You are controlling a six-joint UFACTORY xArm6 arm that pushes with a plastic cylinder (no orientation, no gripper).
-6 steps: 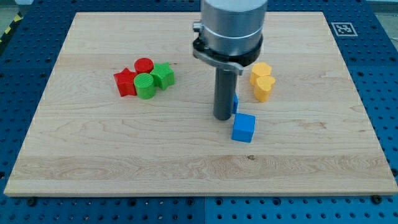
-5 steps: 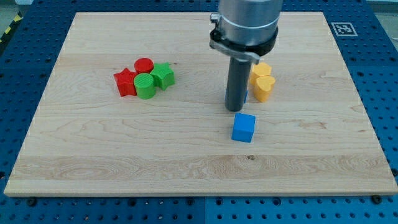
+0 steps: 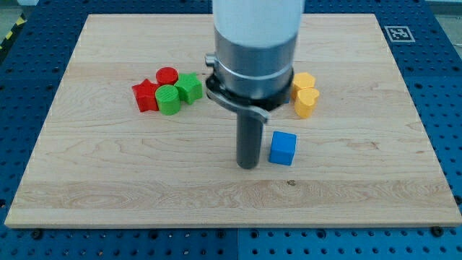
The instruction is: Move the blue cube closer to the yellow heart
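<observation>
- The blue cube [image 3: 283,148] sits near the middle of the wooden board [image 3: 86,180], below and a little to the view's left of the yellow heart [image 3: 307,103], apart from it
- The arm has no fingers to spread or close; my tip [image 3: 248,165] rests on the board just beside the cube's left face, slightly lower in the view
- The cube looks small, rigid and light, likely to slide easily on the smooth wood and to spin if struck off-centre
- Best contact appears to be the middle of its lower-left side, pushing up and rightward
- A yellow block [image 3: 303,81] touches the heart from above; red and green blocks cluster at the view's left
</observation>
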